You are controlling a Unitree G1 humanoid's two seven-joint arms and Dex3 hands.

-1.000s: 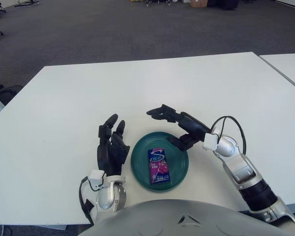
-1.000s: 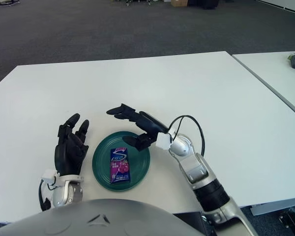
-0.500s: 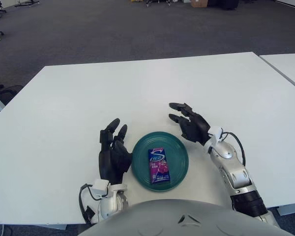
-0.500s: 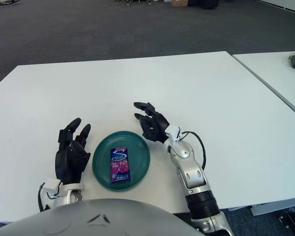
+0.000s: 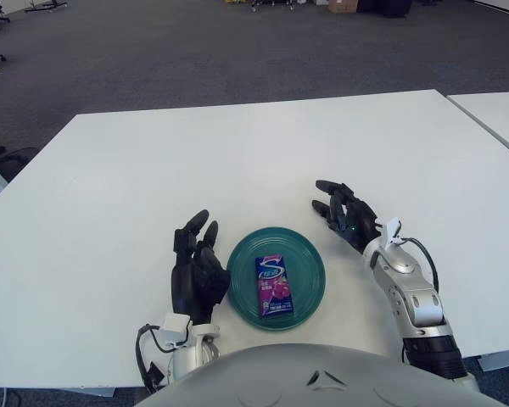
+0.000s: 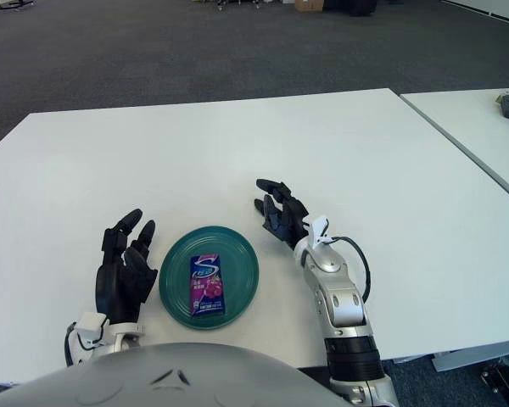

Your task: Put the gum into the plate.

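A purple pack of gum (image 5: pixel 273 286) lies flat in the round dark green plate (image 5: pixel 308 257) near the table's front edge. My right hand (image 5: pixel 346 214) shows just right of the plate, over the white table, fingers spread and holding nothing. Left of the plate is my left hand (image 5: pixel 197 262), fingers relaxed and empty, close to the plate's rim.
The white table (image 5: pixel 237 153) stretches far beyond the plate. A second white table (image 5: pixel 500 110) stands to the right across a narrow gap. Grey carpet lies behind.
My right hand has drawn back from above the plate's far rim to the right of the plate and lower. The left hand has slid slightly toward me. The gum has stayed in the plate.
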